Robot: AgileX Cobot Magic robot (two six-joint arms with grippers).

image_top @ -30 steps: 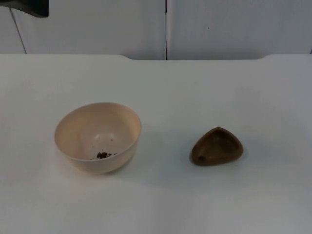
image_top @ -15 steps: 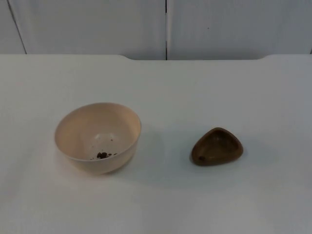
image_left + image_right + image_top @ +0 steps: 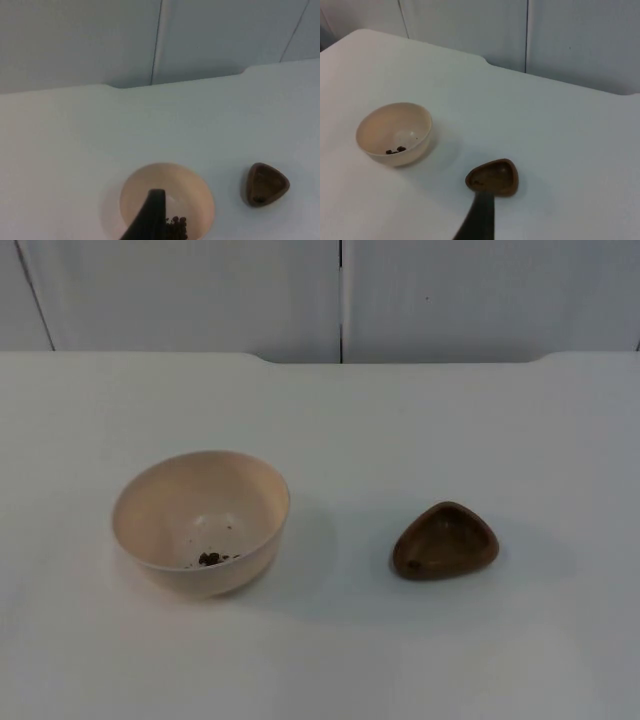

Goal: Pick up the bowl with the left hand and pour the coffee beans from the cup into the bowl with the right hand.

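A cream bowl [image 3: 200, 520] stands on the white table [image 3: 330, 420], left of the middle, with a few coffee beans [image 3: 210, 559] at its bottom. To its right sits a small brown rounded-triangle cup [image 3: 445, 540], upright, its inside dark and apparently without beans. In the left wrist view my left gripper [image 3: 150, 215] hangs high above the bowl [image 3: 167, 200], apart from it. In the right wrist view my right gripper [image 3: 482, 215] is raised on the near side of the cup [image 3: 493, 177], with the bowl [image 3: 395, 132] farther off. Neither gripper holds anything that I can see.
The grey partition wall [image 3: 340, 295] closes the table's far edge, with a vertical seam at its middle. White table surface surrounds the bowl and the cup on all sides.
A black part of the left arm stood in the top view's upper left corner one second ago and has since drawn out of the picture. Bowl and cup have not moved.
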